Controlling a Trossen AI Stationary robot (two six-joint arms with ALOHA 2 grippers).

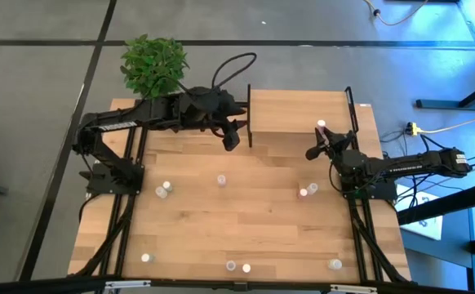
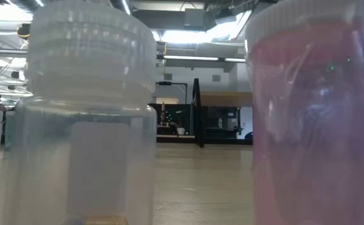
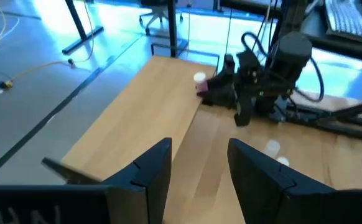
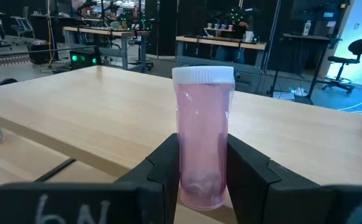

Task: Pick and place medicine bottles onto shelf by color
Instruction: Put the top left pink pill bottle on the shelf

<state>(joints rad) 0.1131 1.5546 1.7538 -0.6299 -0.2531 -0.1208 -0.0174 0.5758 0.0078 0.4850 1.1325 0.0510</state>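
**Placing a pink bottle at the shelf's near edge**

Holding the pink bottle [image 4: 203, 140] upright between its two fingers, my right tool [image 1: 319, 147] sits at the front right part of the shelf [image 1: 290, 110], fingers clamped on the bottle's lower body so the white cap stands clear above them. I judge the upright hold is meant to let the bottle land on its base at the shelf's edge; whether it already rests on the board I cannot tell. My left tool [image 1: 231, 139] hangs by the shelf's front left corner with its fingers apart and nothing between them, looking across the shelf toward the other arm, and is moving.

Across the wooden surface [image 1: 262, 229] the remaining medicine bottles stand in close pairs or singly: two near the left arm's base [image 1: 164, 189], one near the middle [image 1: 221, 180], two just in front of the right arm [image 1: 308, 190], and several along the near edge. Two of that near row, a clear one [image 2: 85, 119] and a pink one [image 2: 313, 119], fill the low view. A green plant [image 1: 154, 65] stands at the surface's far left corner. Beyond lies an open workshop with desks, office chairs and blue-lit floor.
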